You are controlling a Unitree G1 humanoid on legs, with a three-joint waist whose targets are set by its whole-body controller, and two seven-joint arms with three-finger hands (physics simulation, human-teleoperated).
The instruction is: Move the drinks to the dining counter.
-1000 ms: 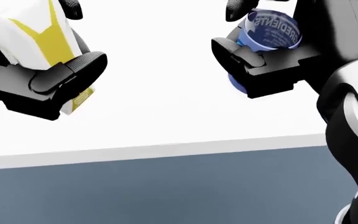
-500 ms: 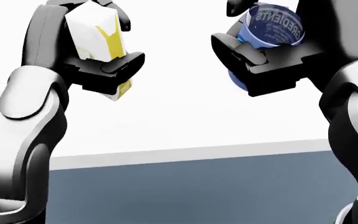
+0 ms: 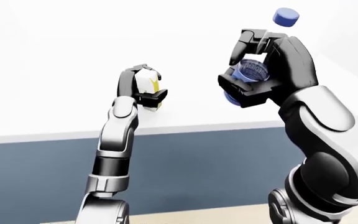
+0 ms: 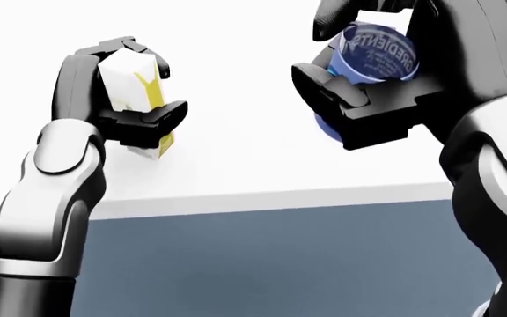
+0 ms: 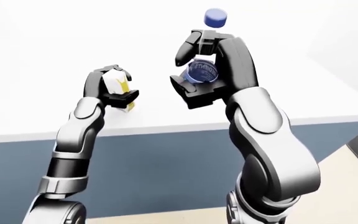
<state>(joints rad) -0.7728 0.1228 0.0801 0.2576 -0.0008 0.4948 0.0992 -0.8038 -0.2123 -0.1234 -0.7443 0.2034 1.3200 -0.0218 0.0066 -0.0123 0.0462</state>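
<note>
Above the white bench (image 4: 236, 178), your left robot hand (image 4: 122, 99) clamps a white-and-yellow carton (image 4: 135, 82) (tilted). Your right robot hand (image 4: 386, 72) grips a blue bottle (image 4: 376, 49), its cap (image 3: 286, 17) toward the view's top.

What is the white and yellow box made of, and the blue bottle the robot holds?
The white and yellow carton in the left hand looks like matte paperboard: flat faces, sharp folded edges. The blue bottle in the right hand seems see-through plastic, with printed lettering showing and a solid blue cap.
</note>
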